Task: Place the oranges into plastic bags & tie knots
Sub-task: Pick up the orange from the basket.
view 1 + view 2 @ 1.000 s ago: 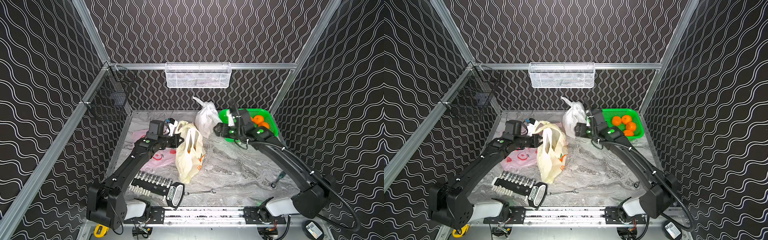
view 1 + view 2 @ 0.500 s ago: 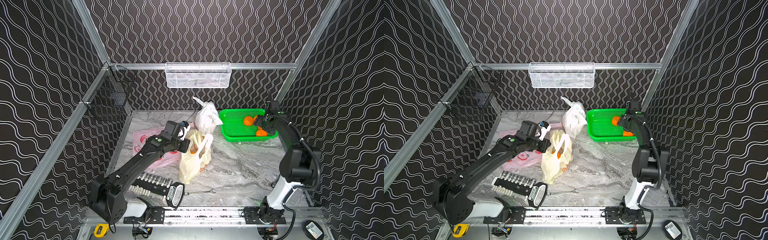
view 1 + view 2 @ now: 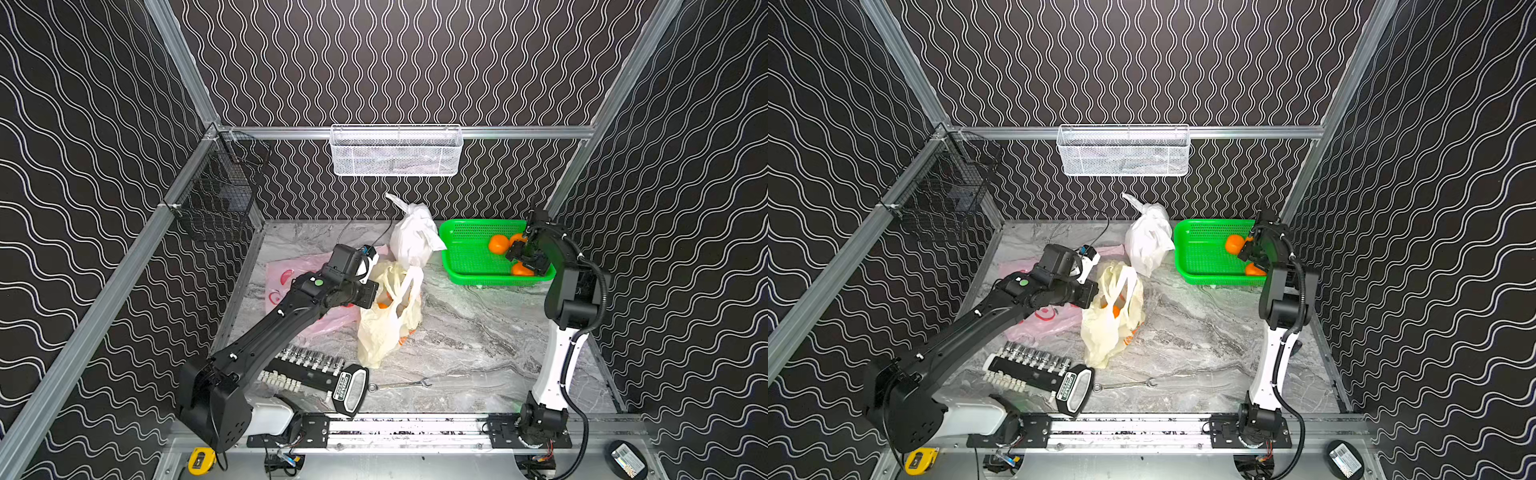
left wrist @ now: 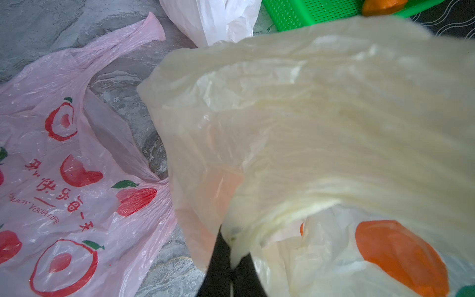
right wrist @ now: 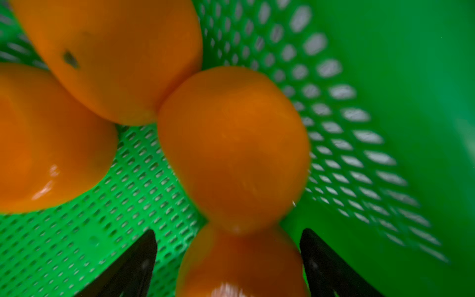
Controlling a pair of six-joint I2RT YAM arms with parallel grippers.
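Oranges (image 5: 231, 144) cluster in the green perforated basket (image 5: 398, 64); the nearest orange (image 5: 241, 267) sits between the right gripper's (image 5: 227, 234) spread, empty jaws, which should centre on it, then close gently. The right arm dips steeply into the basket; the left gripper (image 4: 231, 246), clenched on the yellowish bag's (image 3: 386, 328) rim, holds it up.

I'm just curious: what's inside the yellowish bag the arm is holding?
An orange shows at the open mouth of the yellowish bag held by the left gripper. The cloudy plastic hides whatever lies deeper, so more fruit cannot be counted.
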